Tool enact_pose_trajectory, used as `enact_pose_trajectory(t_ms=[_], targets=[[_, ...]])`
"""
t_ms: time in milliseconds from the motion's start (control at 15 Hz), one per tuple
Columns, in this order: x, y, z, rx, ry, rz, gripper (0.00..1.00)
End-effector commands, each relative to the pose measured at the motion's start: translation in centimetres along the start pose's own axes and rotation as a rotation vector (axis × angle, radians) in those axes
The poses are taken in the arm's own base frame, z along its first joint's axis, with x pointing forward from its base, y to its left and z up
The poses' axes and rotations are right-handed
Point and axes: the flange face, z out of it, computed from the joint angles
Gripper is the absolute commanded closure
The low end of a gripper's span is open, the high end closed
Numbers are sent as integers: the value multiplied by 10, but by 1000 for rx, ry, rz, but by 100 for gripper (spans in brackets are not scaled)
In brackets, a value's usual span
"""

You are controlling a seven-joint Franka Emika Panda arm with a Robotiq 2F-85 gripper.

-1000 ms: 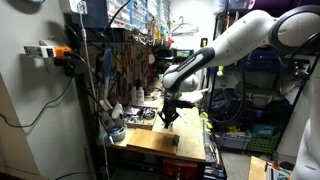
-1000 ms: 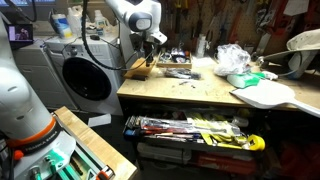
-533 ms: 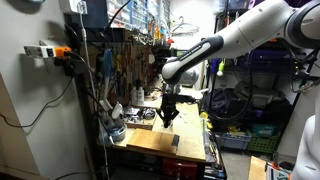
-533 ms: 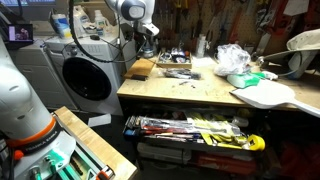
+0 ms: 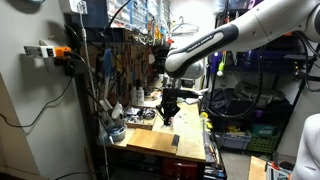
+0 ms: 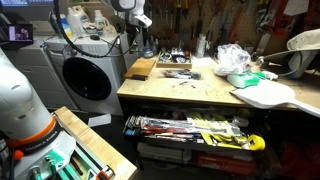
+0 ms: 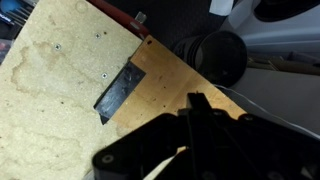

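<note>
Gripper (image 5: pixel 167 117) has been raised from the board (image 7: pixel 60 110) since the earlier frames. Its fingers are seen closed together, holding nothing. The bar (image 7: pixel 120 90) lies flat on the board, untouched.

Both exterior views distant, sharing the workbench (image 6: pixel 200 92), wrist view close, looking down

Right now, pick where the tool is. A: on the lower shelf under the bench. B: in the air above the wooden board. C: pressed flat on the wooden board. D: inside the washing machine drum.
B: in an exterior view the tool hangs above the wooden board, with a gap between them.
</note>
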Motion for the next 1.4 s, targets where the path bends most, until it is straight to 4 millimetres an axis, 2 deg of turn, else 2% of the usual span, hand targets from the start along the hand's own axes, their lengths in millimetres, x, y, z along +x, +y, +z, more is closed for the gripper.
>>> enact_pose_trajectory(t_ms=[0, 200, 400, 467, 667, 867, 933, 1333], targets=[[-25, 8, -4, -17, 19, -34, 100], [-42, 14, 0, -23, 90, -206, 100], [-62, 30, 5, -33, 145, -348, 100], [-38, 15, 3, -23, 96, -263, 99], [-51, 26, 5, -25, 123, -320, 99], [-55, 27, 3, -25, 129, -329, 100], [-51, 22, 6, -22, 130, -353, 100], [-49, 0, 60, -63, 31, -388, 100]])
